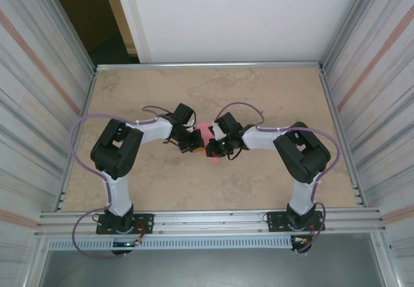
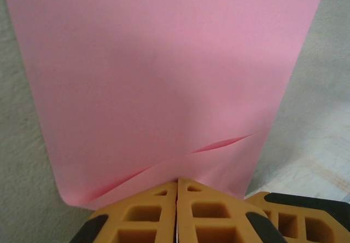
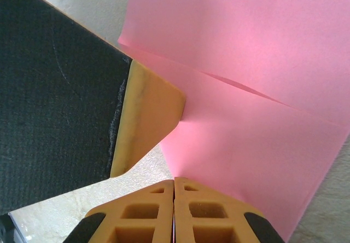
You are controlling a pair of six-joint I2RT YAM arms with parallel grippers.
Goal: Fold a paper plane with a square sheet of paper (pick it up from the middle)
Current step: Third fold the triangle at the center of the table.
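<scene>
Light: I get bright, even light from above.
Shadow: soft grey patch mid square sheet of paper (image 2: 164, 90).
Sheen: pale glow on its upper part, right wrist view.

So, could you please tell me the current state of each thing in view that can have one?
pink sheet of paper: bent over on itself, one layer's edge lying across the other, pinched at its edge by both claws.
left claw: shut on the pink sheet of paper.
right claw: shut on the pink sheet of paper.
</scene>
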